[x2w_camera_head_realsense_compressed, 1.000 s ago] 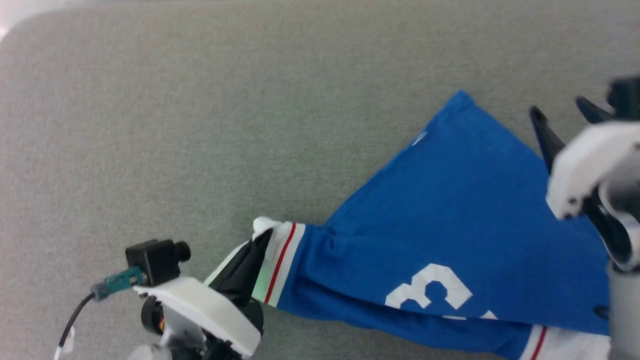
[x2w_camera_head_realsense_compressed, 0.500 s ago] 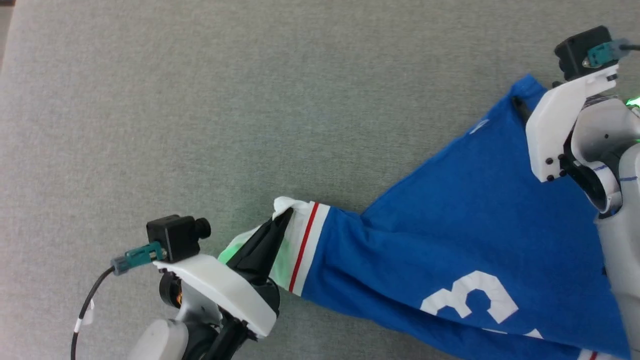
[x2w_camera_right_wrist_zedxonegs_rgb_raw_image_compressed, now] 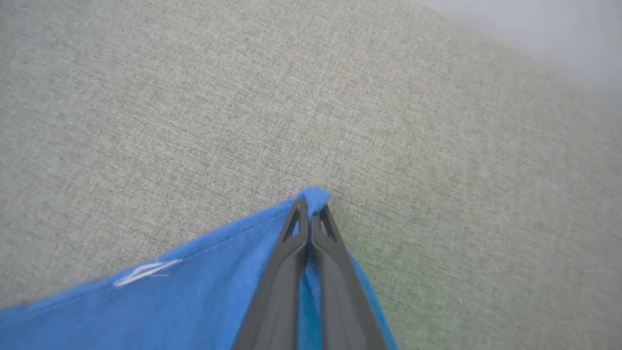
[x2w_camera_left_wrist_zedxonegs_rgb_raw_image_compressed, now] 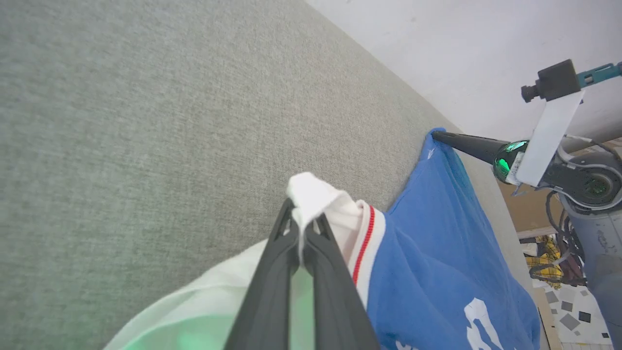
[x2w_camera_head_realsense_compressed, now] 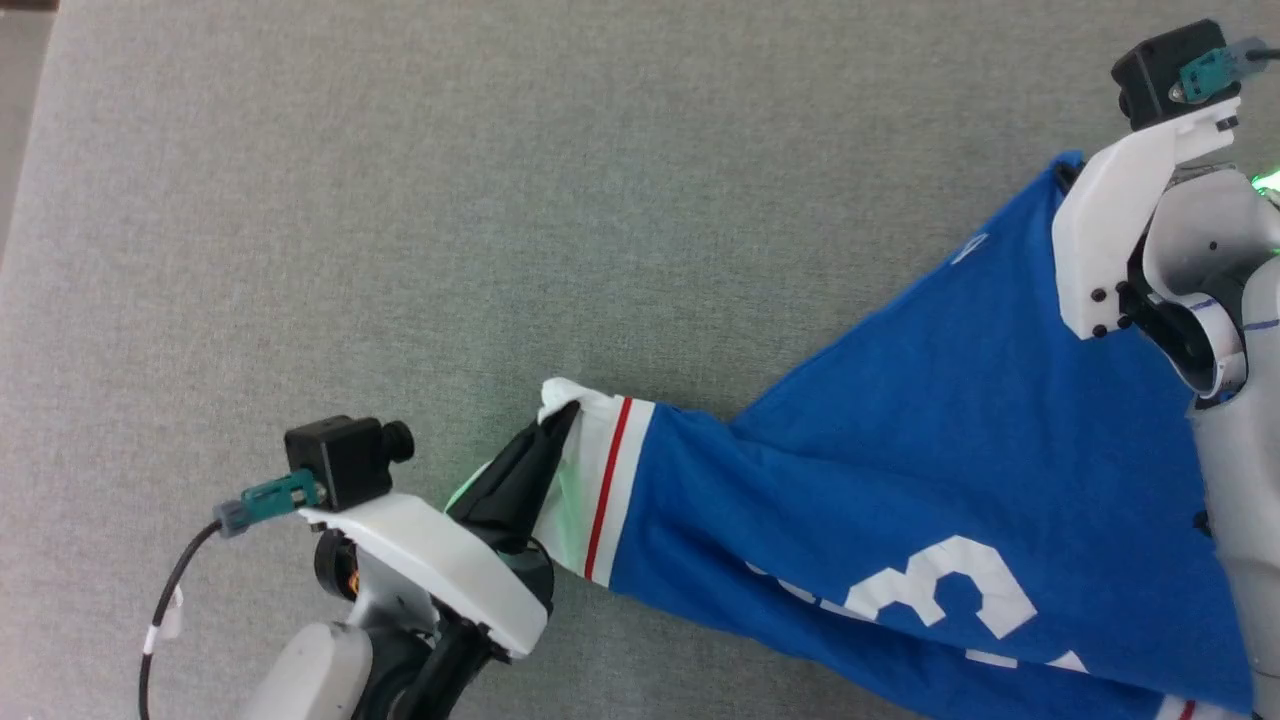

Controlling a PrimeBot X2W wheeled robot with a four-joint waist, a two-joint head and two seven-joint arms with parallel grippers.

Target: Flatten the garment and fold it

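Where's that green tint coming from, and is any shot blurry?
Head view: green glow on the white sleeve by the left gripper, a green light at the right edge. Left wrist view: sharp, same cast on the sleeve, green ring behind the right gripper. Right wrist view: shirt smeared at lower left, faint green on the grey surface.

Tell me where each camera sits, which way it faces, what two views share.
Head view: above, facing down on grey fabric surface and blue T-shirt; left gripper lower left, right gripper upper right.
Left wrist view: from the left wrist, along the shut left gripper pinching the white sleeve; right gripper beyond.
Right wrist view: from the right wrist, along the shut right gripper clamping the blue corner.
Shared: head and left wrist views show both grippers holding the T-shirt.
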